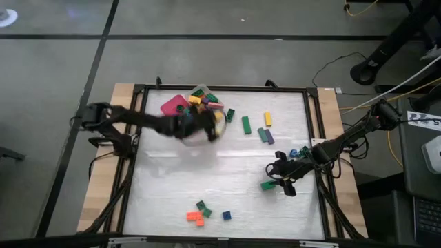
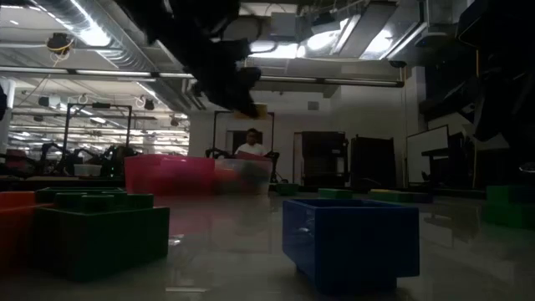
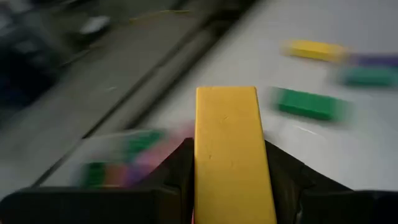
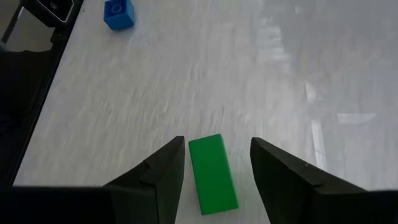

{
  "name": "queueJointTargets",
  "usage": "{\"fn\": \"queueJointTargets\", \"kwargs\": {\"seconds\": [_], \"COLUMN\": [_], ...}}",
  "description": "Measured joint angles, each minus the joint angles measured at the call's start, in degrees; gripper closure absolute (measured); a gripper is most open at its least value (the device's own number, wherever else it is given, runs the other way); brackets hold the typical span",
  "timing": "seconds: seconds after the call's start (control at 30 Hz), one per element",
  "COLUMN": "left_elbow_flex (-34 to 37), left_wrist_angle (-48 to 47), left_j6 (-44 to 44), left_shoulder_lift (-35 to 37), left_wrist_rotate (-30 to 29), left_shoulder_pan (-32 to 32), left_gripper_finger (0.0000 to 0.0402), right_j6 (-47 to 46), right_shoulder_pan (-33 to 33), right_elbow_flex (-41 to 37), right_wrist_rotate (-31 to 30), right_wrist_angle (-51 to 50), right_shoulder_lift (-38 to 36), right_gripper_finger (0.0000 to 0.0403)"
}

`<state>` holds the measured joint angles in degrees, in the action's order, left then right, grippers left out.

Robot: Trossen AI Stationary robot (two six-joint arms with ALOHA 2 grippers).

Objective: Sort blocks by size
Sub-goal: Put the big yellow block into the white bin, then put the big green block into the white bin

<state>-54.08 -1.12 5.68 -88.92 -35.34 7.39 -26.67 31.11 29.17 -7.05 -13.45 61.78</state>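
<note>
My left gripper (image 1: 209,129) is above the table's far middle, beside the clear tray (image 1: 200,91) of mixed blocks and the pink tray (image 1: 173,105). It is shut on a long yellow block (image 3: 227,146), also seen in the low view (image 2: 261,109). My right gripper (image 4: 216,163) is open low over the table's right side. Its fingers stand on either side of a long green block (image 4: 212,174) that lies flat on the table, and gaps show on both sides. That green block also shows in the high view (image 1: 267,185). My left gripper pinches the yellow block by its two long sides (image 3: 198,168) between its two fingers. The block lies along the fingers and sticks out past their tips. It is lifted clear of the table, high above it in the low view.
Long blocks lie at the far right of the middle: green (image 1: 246,125), yellow (image 1: 267,118), green (image 1: 262,133) and purple (image 1: 270,138). Small blocks lie near the front edge: green (image 1: 201,205), orange (image 1: 195,217), blue (image 1: 226,215). A small blue block (image 4: 118,14) lies beyond my right gripper. A person (image 2: 249,144) is far behind the table.
</note>
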Motion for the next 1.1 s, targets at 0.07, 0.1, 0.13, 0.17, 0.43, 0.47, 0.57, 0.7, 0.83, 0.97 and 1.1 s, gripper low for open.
{"fn": "queueJointTargets", "kwargs": {"seconds": [0.07,0.1,0.13,0.17,0.43,0.47,0.57,0.7,0.83,0.97,1.1], "left_elbow_flex": [-0.02,-0.02,-0.02,-0.02,0.0,0.0,0.0,0.0,-0.02,-0.02,-0.02], "left_wrist_angle": [-0.85,-1.29,-1.48,-1.69,0.26,0.81,1.85,3.65,5.89,7.87,8.35], "left_j6": [-0.15,-0.14,-0.14,-0.14,-0.26,-0.77,-4.31,-7.66,-7.43,-6.69,-6.97], "left_shoulder_lift": [1.45,1.65,1.66,1.62,-4.95,-5.98,-8.55,-10.22,-10.28,-10.05,-9.86], "left_wrist_rotate": [-0.25,-0.17,0.34,1.56,15.87,16.85,19.2,19.6,19.61,19.37,19.31], "left_shoulder_pan": [6.17,9.22,12.12,14.95,29.46,30.28,31.85,31.76,31.62,31.64,31.62], "left_gripper_finger": [0.0287,0.0286,0.0284,0.0281,0.0275,0.0275,0.0271,0.0253,0.0229,0.0202,0.0184], "right_j6": [-0.01,0.0,0.02,0.15,1.61,1.61,1.57,1.55,1.52,1.48,1.46], "right_shoulder_pan": [0.0,0.0,0.0,0.0,0.0,0.0,0.0,0.0,0.0,0.0,0.0], "right_elbow_flex": [0.0,0.0,0.0,0.0,0.0,0.0,0.0,0.0,0.0,0.0,0.0], "right_wrist_rotate": [0.0,0.0,-0.02,-0.02,-0.02,-0.02,-0.02,-0.02,-0.02,-0.02,0.25], "right_wrist_angle": [0.03,-0.08,0.02,0.03,0.0,0.02,0.04,0.02,0.03,0.0,-0.02], "right_shoulder_lift": [0.0,0.0,0.0,0.0,0.0,0.0,0.0,0.0,0.0,0.0,0.0], "right_gripper_finger": [0.0221,0.0221,0.0221,0.0221,0.0221,0.0221,0.0221,0.0221,0.0221,0.0221,0.0221]}}
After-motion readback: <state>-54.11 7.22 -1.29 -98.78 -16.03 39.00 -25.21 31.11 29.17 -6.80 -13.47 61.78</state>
